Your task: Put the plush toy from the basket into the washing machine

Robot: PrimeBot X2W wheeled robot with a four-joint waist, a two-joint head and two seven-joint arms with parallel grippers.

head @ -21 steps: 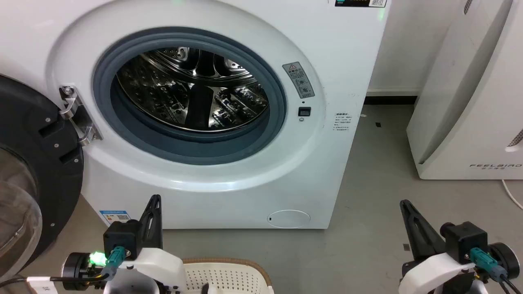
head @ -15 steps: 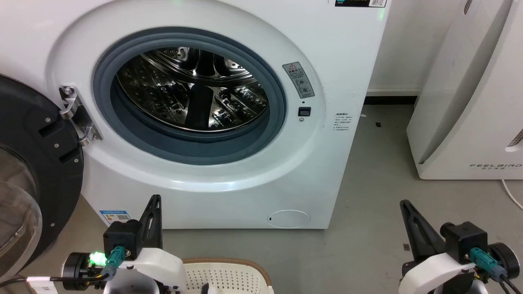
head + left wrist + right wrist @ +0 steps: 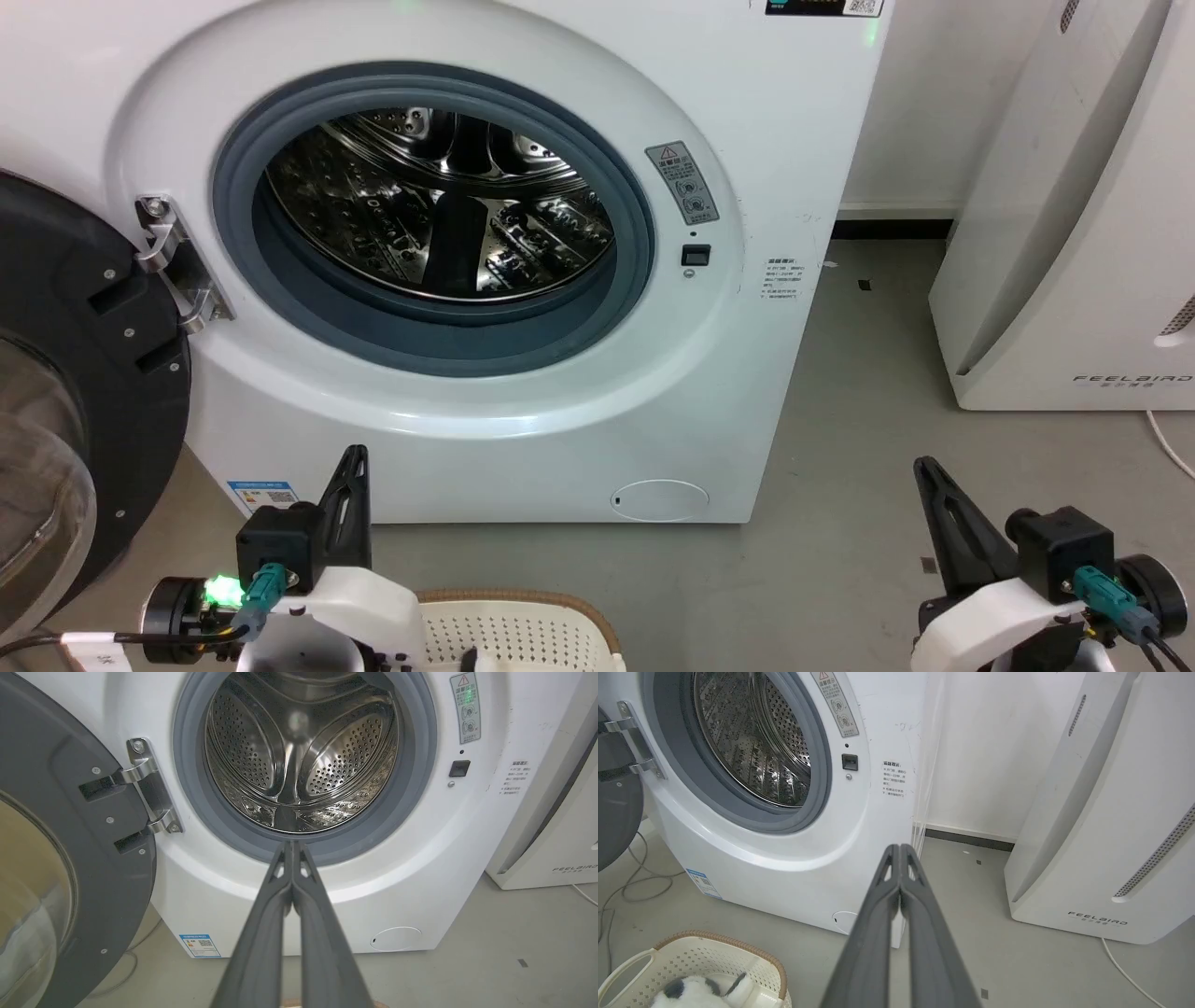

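The washing machine [image 3: 523, 75] stands in front of me, its black-framed glass door [image 3: 65, 373] swung open to the left and its steel drum [image 3: 439, 205] bare. The basket [image 3: 523, 630] sits on the floor at the bottom of the head view, between my arms. In the right wrist view the plush toy [image 3: 698, 994] lies inside the basket [image 3: 719, 956], white with dark patches. My left gripper [image 3: 355, 457] is shut, fingers pressed together and pointing at the drum [image 3: 299, 751]. My right gripper [image 3: 924, 467] is shut too, holding nothing, over bare floor right of the machine.
A white FEELBIRD-marked appliance [image 3: 1074, 215] stands at the right against the wall. Grey floor lies between it and the machine. Cables [image 3: 630, 882] trail on the floor at the machine's left, and a white cord [image 3: 1125, 970] runs near the appliance.
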